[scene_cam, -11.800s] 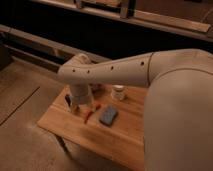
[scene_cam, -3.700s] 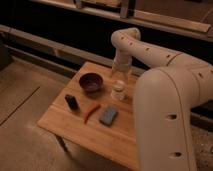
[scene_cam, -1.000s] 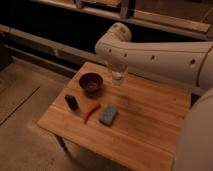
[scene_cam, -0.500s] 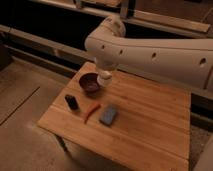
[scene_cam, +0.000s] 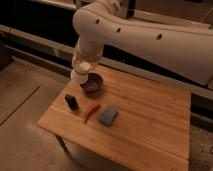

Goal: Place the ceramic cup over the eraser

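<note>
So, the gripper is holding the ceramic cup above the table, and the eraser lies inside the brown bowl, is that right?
Not quite: the camera view shows the eraser on the table, apart from the brown bowl. The gripper does hold the ceramic cup above the table.

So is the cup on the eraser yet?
Not yet. Done: the ceramic cup is picked up, off the table. In hand: the end effector holds it in the air, near the bowl. Left: carry it over the eraser and set it down on top.
</note>
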Available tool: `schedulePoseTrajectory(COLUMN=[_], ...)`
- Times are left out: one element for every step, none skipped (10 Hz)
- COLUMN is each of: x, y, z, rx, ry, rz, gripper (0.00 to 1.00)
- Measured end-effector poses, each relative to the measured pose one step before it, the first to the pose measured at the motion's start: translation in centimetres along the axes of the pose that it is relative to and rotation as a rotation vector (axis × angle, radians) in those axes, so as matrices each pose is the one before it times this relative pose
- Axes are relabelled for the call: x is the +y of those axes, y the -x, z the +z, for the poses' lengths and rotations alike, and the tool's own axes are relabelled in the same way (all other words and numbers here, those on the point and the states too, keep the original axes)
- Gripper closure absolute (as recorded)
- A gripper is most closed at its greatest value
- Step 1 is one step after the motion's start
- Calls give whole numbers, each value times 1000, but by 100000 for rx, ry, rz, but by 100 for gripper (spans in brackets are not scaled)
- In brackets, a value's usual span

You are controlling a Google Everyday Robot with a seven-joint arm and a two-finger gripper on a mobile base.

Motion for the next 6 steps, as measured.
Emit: schedulePoseTrajectory(x=[-249, -118, 186, 78, -66, 20], y=[59, 29, -30, -45, 29, 136], z=[-97, 4, 40, -1, 42, 118], rx=[157, 5, 87, 93, 38, 337], ry=[-20, -122, 143, 129, 111, 509], rz=[65, 210, -261, -50, 249, 455], gripper=[100, 100, 100, 100, 100, 100])
